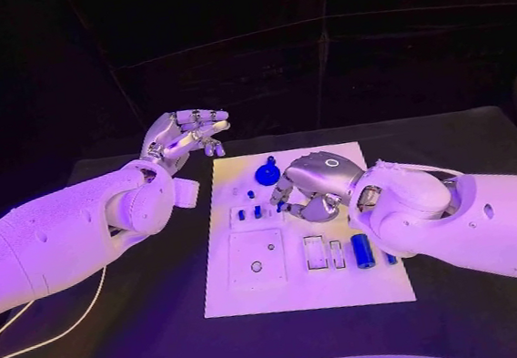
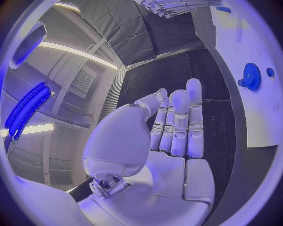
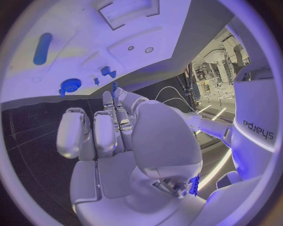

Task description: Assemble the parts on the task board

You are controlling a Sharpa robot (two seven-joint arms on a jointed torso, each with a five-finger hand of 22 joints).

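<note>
The white task board (image 1: 302,269) lies in the middle of the black table. On it are a blue gear (image 1: 267,174), a blue cylinder (image 1: 363,250) and small blue parts (image 1: 257,211). My right hand (image 1: 314,186) is low over the board's middle, fingers bent down beside the small parts. In the right wrist view its fingertips (image 3: 111,96) reach a small blue part (image 3: 114,86); whether they pinch it is hidden by the thumb. The gear (image 3: 70,86) lies beyond, the cylinder (image 3: 42,48) nearer. My left hand (image 1: 185,136) is raised off the board's far left corner, holding nothing, its fingers (image 2: 177,122) partly bent.
The board has rectangular recesses (image 1: 315,253) and a square plate with holes (image 1: 256,258) on its near half. Another small blue part (image 1: 391,258) lies near the cylinder. Black table (image 1: 139,345) surrounds the board. A white cable (image 1: 43,328) runs along the left side.
</note>
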